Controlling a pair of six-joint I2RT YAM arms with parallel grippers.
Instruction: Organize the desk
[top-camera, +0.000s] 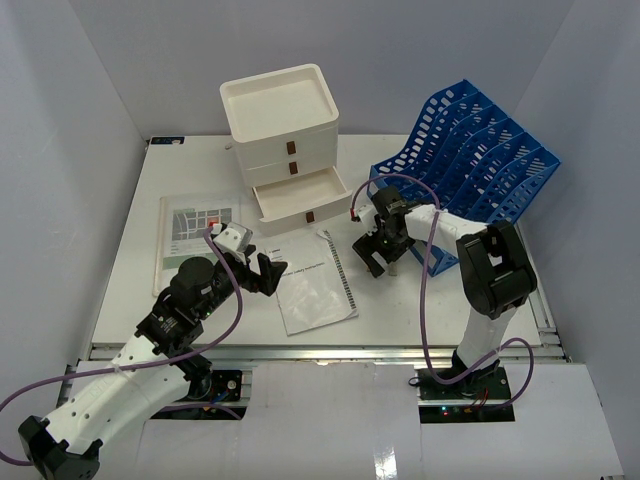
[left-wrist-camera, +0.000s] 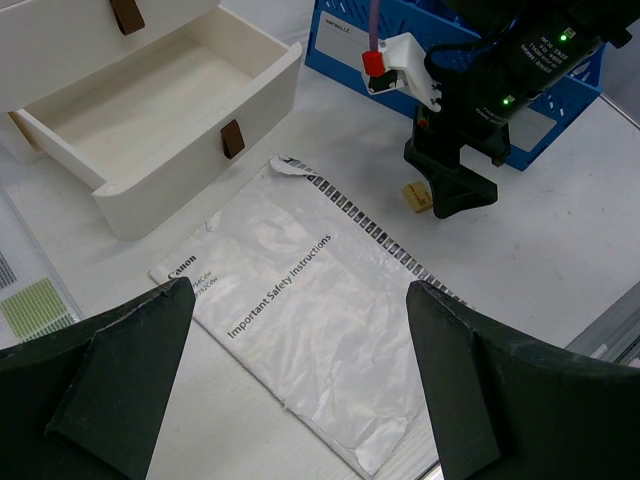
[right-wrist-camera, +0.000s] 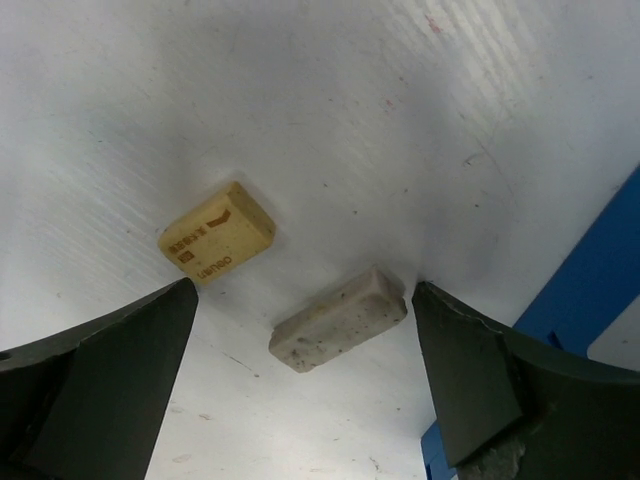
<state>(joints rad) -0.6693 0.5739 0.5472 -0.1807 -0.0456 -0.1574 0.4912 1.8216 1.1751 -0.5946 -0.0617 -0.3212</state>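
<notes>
I see yellow eraser (right-wrist-camera: 217, 232) & grey eraser (right-wrist-camera: 340, 318) (2 total) on desk (right-wrist-camera: 350, 100), inside wide-open R gripper (right-wrist-camera: 300, 425), untouched; grey one nr file rack (right-wrist-camera: 600, 270) edge. L gripper (left-wrist-camera: 300, 400) wide, empty.

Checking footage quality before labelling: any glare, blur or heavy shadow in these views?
Top external: even light, only soft shadows on the desk. Left wrist: glare patches on the glossy Canon safety booklet, otherwise sharp. Right wrist: the yellow eraser is sharp with a soft shadow; the near fingers look slightly blurred.
</notes>
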